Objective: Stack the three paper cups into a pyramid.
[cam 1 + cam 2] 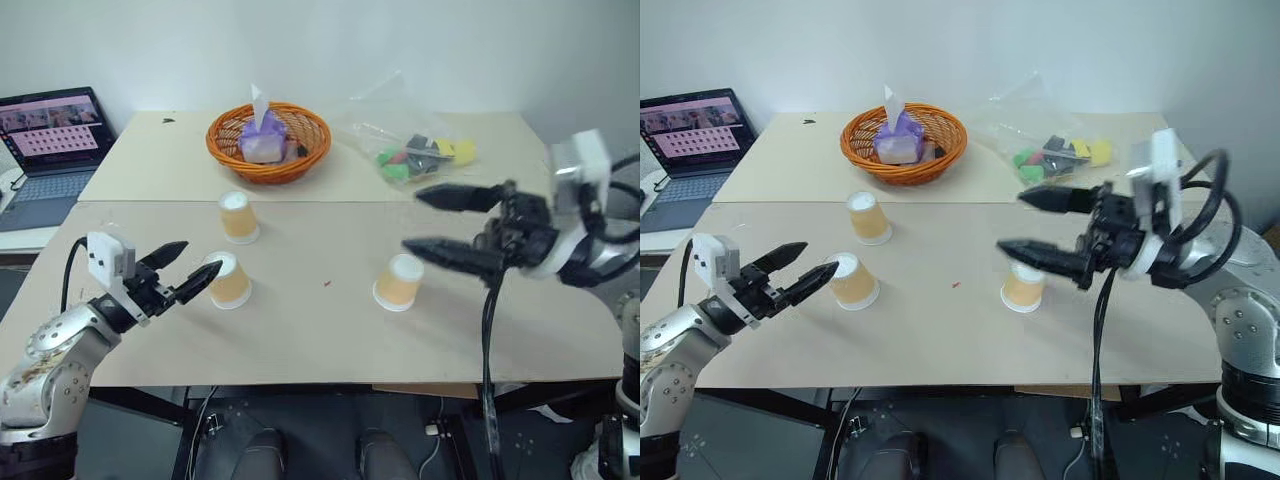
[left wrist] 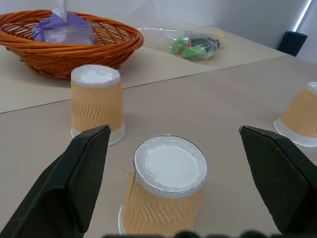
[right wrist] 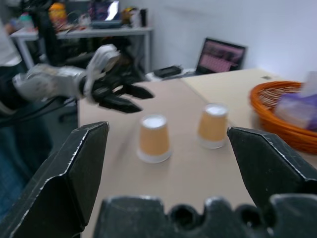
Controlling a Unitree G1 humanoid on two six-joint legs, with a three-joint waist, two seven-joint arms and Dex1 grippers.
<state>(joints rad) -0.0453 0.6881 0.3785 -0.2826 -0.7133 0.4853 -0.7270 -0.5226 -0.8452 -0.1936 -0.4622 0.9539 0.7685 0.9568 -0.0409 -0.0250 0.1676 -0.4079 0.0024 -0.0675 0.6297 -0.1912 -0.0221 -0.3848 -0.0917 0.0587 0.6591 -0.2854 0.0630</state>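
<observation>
We find all three paper cups standing upside down and apart on the table (image 1: 330, 330), white bases up, so no part of the pyramid is built yet; the relation that matters is that the near-left cup (image 1: 229, 281) sits just ahead of our left gripper (image 1: 186, 268), whose two black fingers are spread wide and empty, pointing level toward the cup's side; in the left wrist view that cup (image 2: 166, 186) stands upright between the fingers' lines, its long axis vertical, so a short push forward should, in our judgement, bring the fingers around its tapered wall; the far-left cup (image 1: 238, 217) stands a little beyond it, toward the orange wicker basket (image 1: 268, 142), near but not touching; the right cup (image 1: 399, 283) lies well apart from those two, just below and beside our right gripper (image 1: 445, 222), which hovers above the table with its fingers parted wide and nothing between them; so the left arm is nearer the two left cups and the right arm nearer the lone one; nothing stands between either gripper and its closest cup; the basket with its purple packet, the clear bag of coloured pieces (image 1: 420, 152) and the laptop (image 1: 50, 150) all sit back from the working area; the risk we see is knocking the light cup over, or nudging it into its neighbour, if the fingers arrive off-centre.
</observation>
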